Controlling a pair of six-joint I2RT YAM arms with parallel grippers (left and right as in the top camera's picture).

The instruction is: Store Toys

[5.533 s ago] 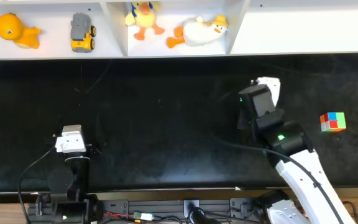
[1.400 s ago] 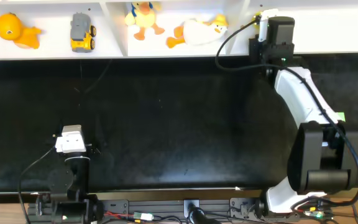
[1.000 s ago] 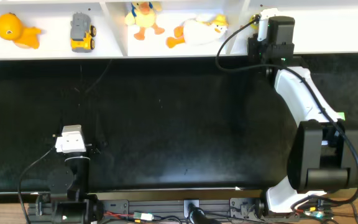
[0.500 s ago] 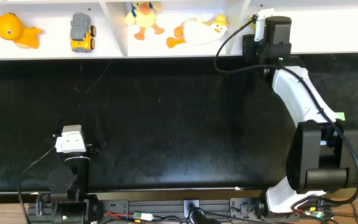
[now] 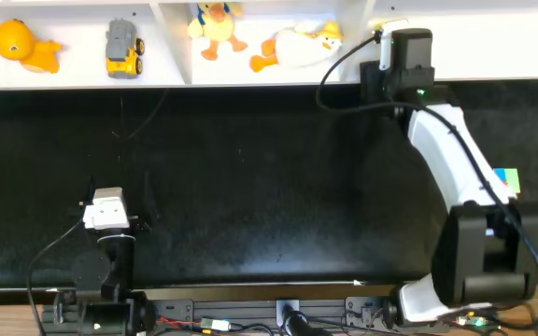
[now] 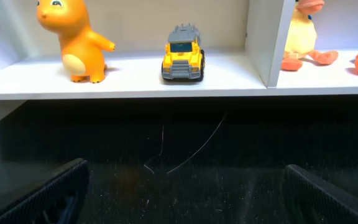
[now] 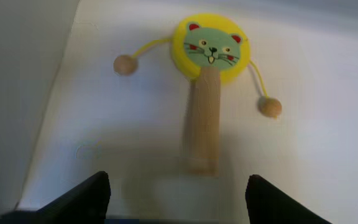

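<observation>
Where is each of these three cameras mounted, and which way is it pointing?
Top view: fixed overhead, looking down on the black table and white shelf; the left arm and right arm show.
Left wrist view: on the left arm's wrist, facing across the table to the shelf; the open left hand shows.
Right wrist view: on the right arm's wrist, looking down at a rattle on the shelf floor; the open right hand shows.
Shared: top and left wrist views both show the yellow truck and orange toy.

We see broad bare counter btwn arms, free to cross. In shelf bay, rattle lies just ahead of right hand; side wall close by, bare room opp. side.
</observation>
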